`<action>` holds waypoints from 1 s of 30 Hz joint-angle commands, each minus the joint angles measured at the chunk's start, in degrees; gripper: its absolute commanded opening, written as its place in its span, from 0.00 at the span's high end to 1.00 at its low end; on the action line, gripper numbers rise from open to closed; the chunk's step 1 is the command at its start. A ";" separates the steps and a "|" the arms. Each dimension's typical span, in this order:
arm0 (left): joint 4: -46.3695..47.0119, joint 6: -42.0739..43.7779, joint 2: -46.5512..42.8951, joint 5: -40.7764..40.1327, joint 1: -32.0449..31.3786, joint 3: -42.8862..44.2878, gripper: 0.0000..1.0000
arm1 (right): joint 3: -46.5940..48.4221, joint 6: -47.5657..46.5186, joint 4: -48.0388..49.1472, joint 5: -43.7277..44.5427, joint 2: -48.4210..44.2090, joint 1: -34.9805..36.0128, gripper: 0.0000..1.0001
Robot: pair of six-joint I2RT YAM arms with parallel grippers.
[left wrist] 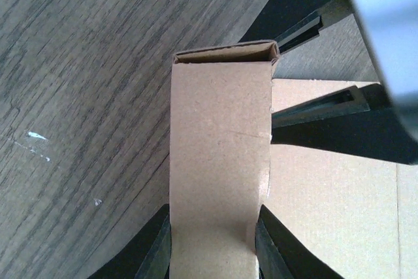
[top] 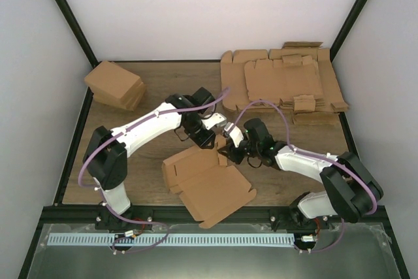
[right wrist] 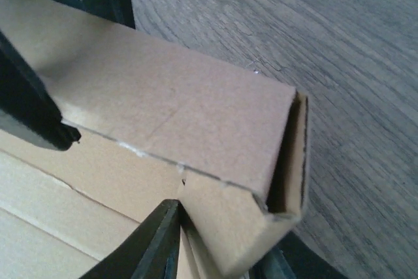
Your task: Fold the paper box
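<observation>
A brown wood-grain table [top: 147,169] fills the overhead view. At its far right lies a wide pile of flat brown cardboard sheets [top: 284,83], and at its far left a smaller stack of compact brown cartons [top: 116,85]. Only this view shows either pile.

The paper box [top: 209,187], a single brown die-cut cardboard piece, lies near the front edge at the middle, mostly flat, with flaps spread toward the arms' bases. Its far edge is raised where the two grippers meet.

The wrist cameras show what the overhead view hides. That raised edge is rolled into a narrow hollow wall, its open end visible both from the left wrist [left wrist: 219,161] and from the right wrist [right wrist: 170,109].

The white left arm reaches from its base diagonally to the centre, and the right arm bends inward low over the table.

The left gripper [top: 208,136] [left wrist: 212,217] has its black fingers pressed against both sides of the folded wall. The right gripper [top: 230,151] [right wrist: 219,246] pinches the wall near its open end, fingers narrow.
</observation>
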 commanded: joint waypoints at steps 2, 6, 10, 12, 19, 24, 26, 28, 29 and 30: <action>4.56 0.22 1.32 -1.34 0.19 1.45 0.71 | 3.01 0.18 -0.75 -2.06 -1.49 0.82 0.79; 5.32 -1.76 1.04 -0.16 0.23 1.44 0.71 | 2.20 5.31 0.71 6.54 -2.44 0.89 0.91; 6.85 -4.76 0.81 3.41 0.12 1.20 0.71 | -0.07 11.83 3.81 17.69 -3.82 1.06 0.90; 7.21 -5.44 0.77 4.53 0.08 1.10 0.71 | -0.73 13.48 4.62 22.47 -3.82 1.04 0.89; 6.87 -6.21 1.36 5.89 0.09 1.11 0.70 | 2.83 10.78 2.70 35.52 1.27 6.88 0.89; 7.39 -6.62 1.29 7.78 0.18 1.26 0.70 | 3.64 9.81 2.56 44.95 3.94 11.49 0.87; 7.23 -6.61 1.10 7.55 0.37 1.44 0.70 | 3.23 9.70 2.90 46.52 4.00 11.56 0.87; 7.37 -6.61 0.39 6.93 0.53 1.44 0.64 | 2.27 9.35 3.90 47.31 3.81 11.52 0.87; 7.64 -6.61 -0.21 6.16 0.56 1.30 0.58 | 2.08 9.33 4.15 46.85 3.55 11.54 0.87; 7.96 -6.61 -1.05 5.43 0.59 1.04 0.52 | 1.85 9.37 4.70 46.02 2.98 11.54 0.87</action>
